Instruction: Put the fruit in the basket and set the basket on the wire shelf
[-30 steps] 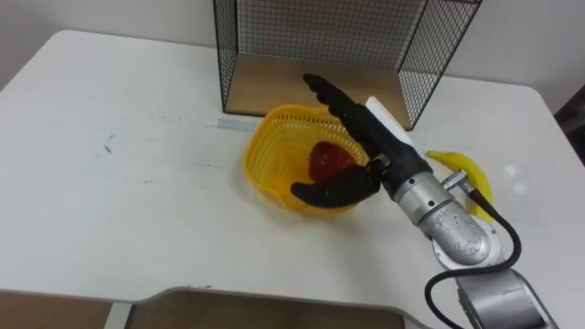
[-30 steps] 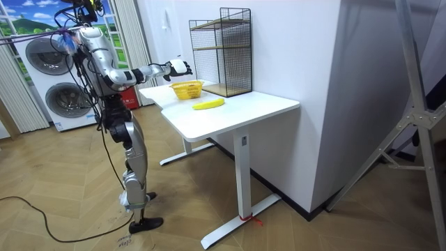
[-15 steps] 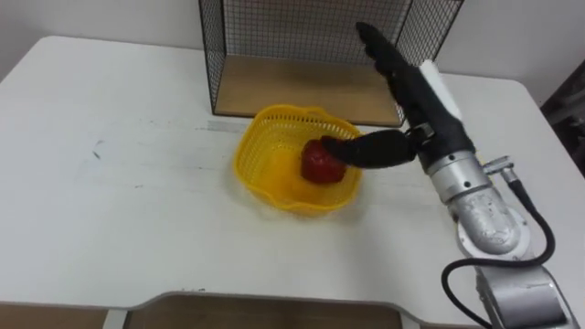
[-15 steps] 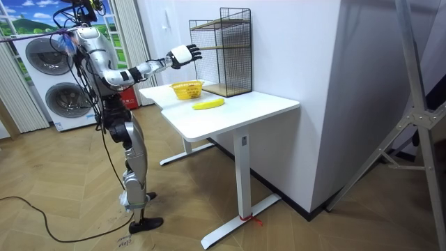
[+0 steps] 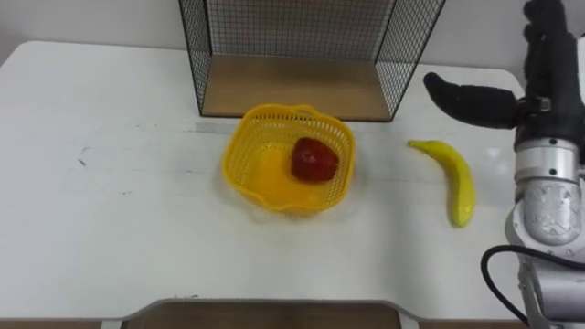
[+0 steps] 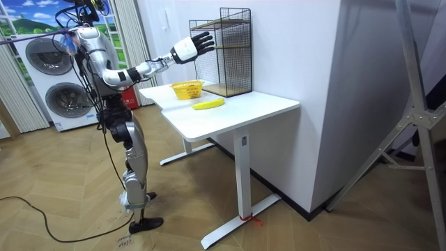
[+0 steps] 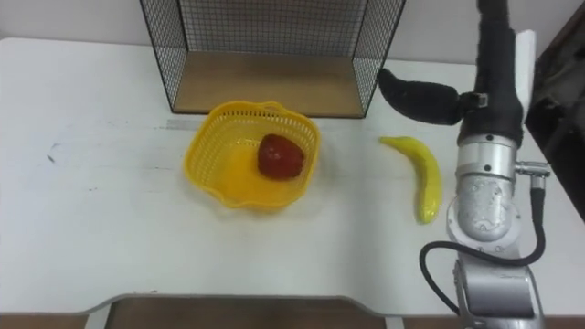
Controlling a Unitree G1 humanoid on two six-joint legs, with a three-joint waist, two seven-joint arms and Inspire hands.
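Banana [image 5: 453, 179] lies on the white table [image 5: 110, 219] right of the yellow basket [image 5: 239, 157], which holds a red fruit [image 5: 314, 160] just near of the wire shelf [image 5: 292, 90], while the right hand [image 5: 548, 87] hangs above the banana's far side, fingers straight, thumb spread, empty.

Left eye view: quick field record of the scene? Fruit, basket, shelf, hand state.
basket: yellow basket, on the table, just in front of the wire shelf, not on it
red fruit: red fruit lies inside the basket
banana: banana lies on the table, right of the basket, apart from it
wire shelf: at the back of the table, wooden bottom board
right hand: right hand open, raised above the table near the banana, holding nothing
not yet done: banana into basket; basket onto shelf
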